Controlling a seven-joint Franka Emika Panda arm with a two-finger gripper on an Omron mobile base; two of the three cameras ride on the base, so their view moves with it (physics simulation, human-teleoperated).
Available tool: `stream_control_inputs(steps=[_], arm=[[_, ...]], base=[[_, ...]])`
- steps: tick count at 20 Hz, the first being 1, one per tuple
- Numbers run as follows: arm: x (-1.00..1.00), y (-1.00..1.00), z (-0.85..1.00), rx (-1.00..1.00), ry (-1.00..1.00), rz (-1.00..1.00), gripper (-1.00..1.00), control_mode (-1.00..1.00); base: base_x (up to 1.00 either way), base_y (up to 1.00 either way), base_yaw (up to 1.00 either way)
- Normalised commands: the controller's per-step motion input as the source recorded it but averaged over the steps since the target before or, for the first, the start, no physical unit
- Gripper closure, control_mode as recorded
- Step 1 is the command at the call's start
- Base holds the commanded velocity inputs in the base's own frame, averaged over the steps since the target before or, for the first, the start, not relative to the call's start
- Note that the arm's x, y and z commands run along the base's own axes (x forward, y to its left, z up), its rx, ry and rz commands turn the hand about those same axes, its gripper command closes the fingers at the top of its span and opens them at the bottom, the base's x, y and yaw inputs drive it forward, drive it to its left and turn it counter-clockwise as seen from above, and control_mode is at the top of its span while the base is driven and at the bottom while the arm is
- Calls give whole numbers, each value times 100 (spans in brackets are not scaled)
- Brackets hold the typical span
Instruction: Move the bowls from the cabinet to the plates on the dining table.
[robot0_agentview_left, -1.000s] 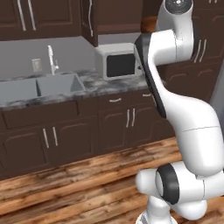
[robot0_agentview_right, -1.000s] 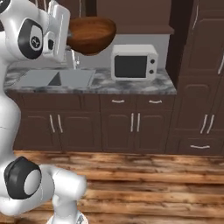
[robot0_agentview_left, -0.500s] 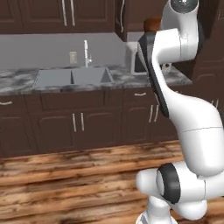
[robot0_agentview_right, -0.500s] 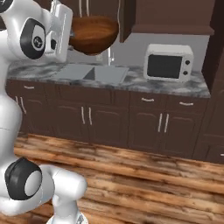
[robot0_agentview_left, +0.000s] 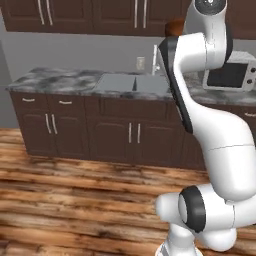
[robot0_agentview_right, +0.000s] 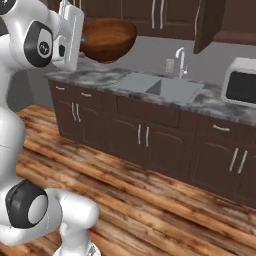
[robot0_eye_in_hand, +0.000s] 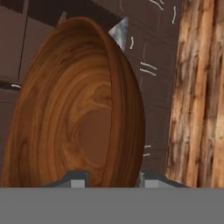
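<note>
Dark kitchen cabinets, a marble tabletop (robot0_agentview_right: 100, 79) with a steel sink (robot0_agentview_right: 160, 87) and a plank floor (robot0_agentview_right: 165, 210) are what you face, and your wooden bowl (robot0_agentview_right: 107, 39) rides high in the air in front of the arm, above the floor, well short of that tabletop. Your tool (robot0_eye_in_hand: 111, 179) is partly closed on the bowl's rim, one finger inside and one outside, with the bowl turned on edge in the hand view. Judge it rigid, fairly light and glossy enough to slip, so keep the pinch on the rim.
</note>
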Motion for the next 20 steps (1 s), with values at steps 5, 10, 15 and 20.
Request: stream_control_inputs(steps=[5, 10, 15, 20], arm=[[0, 0, 0, 0, 0, 0, 100, 100], [0, 0, 0, 0, 0, 0, 100, 100], [0, 0, 0, 0, 0, 0, 100, 100], [0, 0, 0, 0, 0, 0, 100, 100]], base=[[0, 0, 50], [0, 0, 50], [0, 0, 50], [0, 0, 50]])
